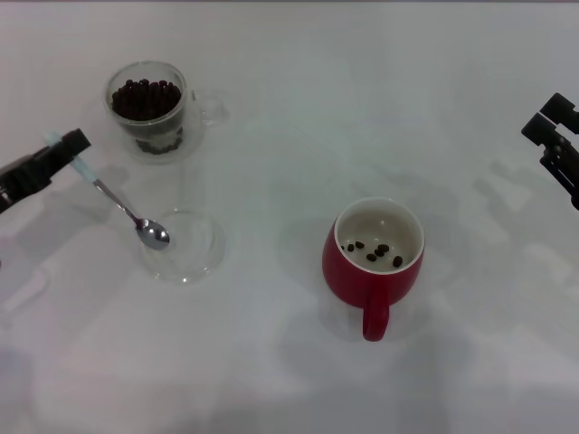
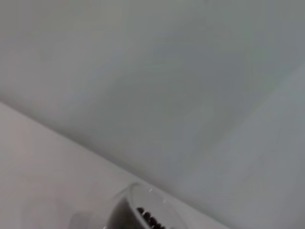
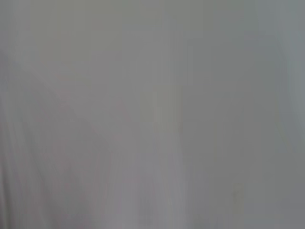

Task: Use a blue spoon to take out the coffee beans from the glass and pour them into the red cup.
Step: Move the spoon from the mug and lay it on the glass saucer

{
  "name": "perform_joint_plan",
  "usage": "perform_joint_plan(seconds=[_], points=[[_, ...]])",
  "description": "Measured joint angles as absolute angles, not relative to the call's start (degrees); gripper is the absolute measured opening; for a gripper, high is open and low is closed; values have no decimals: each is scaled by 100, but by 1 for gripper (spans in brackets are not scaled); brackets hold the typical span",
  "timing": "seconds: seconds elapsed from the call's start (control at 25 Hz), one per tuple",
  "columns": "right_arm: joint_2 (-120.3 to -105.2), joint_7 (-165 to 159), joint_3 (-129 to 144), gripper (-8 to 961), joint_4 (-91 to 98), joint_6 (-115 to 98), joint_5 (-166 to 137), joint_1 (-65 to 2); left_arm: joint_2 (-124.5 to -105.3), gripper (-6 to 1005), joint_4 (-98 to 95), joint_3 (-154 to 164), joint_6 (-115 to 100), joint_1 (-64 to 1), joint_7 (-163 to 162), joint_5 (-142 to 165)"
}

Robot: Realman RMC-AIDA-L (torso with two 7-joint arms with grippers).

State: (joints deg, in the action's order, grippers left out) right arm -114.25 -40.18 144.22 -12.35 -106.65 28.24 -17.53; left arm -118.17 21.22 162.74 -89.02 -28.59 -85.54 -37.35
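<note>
Glass (image 1: 147,104) full beans (image 1: 145,98); red cup (image 1: 373,254) few.

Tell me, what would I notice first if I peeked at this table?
Probably the red cup near the middle, with a few coffee beans in its white inside. Next, the glass full of dark beans at the far left, and the left gripper holding the blue spoon, its bowl over a clear dish. The right gripper sits at the right edge.
</note>
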Motion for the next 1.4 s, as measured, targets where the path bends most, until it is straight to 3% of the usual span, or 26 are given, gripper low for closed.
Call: perform_joint_plan(seconds=[0.84, 1.4], points=[[-11407, -4157, 14430, 376, -1240, -10679, 2821, -1793, -11857, 124, 1286, 16295, -8199, -2972, -8481, -3143], [-11408, -4117, 14476, 376, -1248, -10644, 2816, -1783, -11863, 214, 1246, 16295, -8123, -2927, -8585, -3107]])
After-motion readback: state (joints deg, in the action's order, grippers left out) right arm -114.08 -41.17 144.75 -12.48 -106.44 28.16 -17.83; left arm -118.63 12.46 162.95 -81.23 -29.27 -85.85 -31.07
